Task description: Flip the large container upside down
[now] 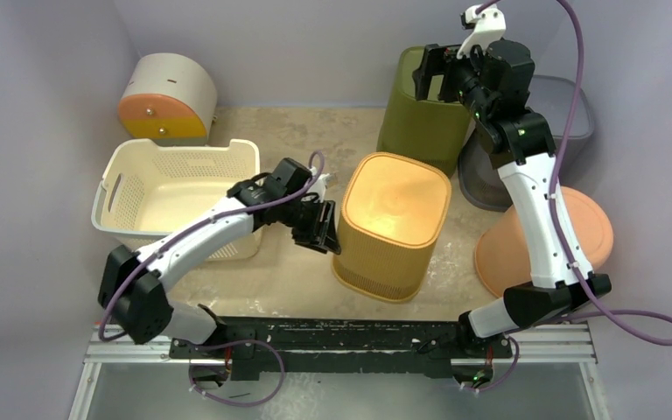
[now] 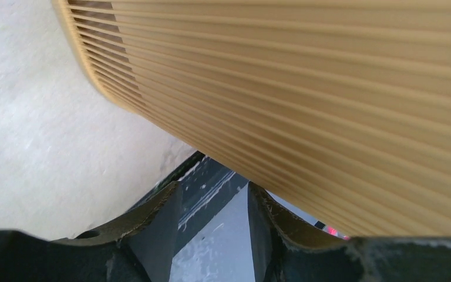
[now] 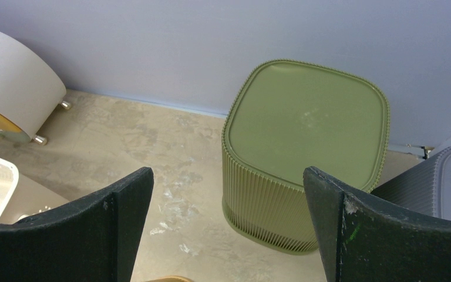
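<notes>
Top external shows our yellow bin [image 1: 392, 223] base-up at frame centre, so we judge the flip done; left gripper [image 1: 322, 227], just beside it, grasps nothing, and right gripper [image 1: 435, 77] gapes empty at upper right.

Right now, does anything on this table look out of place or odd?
Mostly the bins: the tan bin, green bin and grey bin all stand bottom-up, while the white basket sits open side up.

Three ribbed bins: tan bin [image 1: 394, 219] mid-surface, olive bin [image 1: 420, 122] at the far edge of the table [image 1: 315, 136], grey bin [image 1: 575, 109] toward its far right corner. One pink basin [image 1: 591, 232] at the right edge. One white basket [image 1: 162, 197] at the left edge. One white-and-orange box [image 1: 171, 96] in the far left corner.
</notes>
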You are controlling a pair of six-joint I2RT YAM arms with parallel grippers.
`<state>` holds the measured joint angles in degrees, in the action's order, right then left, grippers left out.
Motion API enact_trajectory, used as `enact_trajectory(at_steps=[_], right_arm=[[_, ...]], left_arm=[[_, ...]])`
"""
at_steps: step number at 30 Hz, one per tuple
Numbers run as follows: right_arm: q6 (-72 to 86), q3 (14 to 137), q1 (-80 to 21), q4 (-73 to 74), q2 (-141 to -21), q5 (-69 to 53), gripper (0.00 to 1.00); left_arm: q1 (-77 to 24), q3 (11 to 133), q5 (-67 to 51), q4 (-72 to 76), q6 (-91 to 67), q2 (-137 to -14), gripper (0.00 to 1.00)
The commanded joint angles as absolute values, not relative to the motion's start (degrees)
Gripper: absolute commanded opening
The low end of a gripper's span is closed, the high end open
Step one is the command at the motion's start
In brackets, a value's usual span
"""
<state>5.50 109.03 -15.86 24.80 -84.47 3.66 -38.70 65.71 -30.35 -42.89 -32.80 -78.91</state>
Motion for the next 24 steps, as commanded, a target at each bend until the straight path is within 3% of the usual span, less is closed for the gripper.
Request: enact_trajectory(at_steps=[1, 10, 21, 24], right_arm=[[5.4, 111.6, -15.9, 24.3, -82.6, 6.1, 1.0], [4.7, 112.0, -15.3, 25.2, -83.0, 7.8, 1.0], [4.4, 110.5, -13.6, 24.3, -82.3, 8.4, 1.0], [4.8, 109.3, -13.5, 23.9, -82.2, 7.2, 1.0]], left_arm=[[-40.4, 69.4, -32.8, -32.6, -35.0, -85.9, 0.43], [-40.9, 82.3, -33.2, -28.3, -34.9, -98.9, 0.43], [-41.1, 87.7, -33.8, -20.3, -38.6, -108.2, 0.43], [-41.1, 91.1, -30.1, -24.3, -36.0, -110.5, 0.43]])
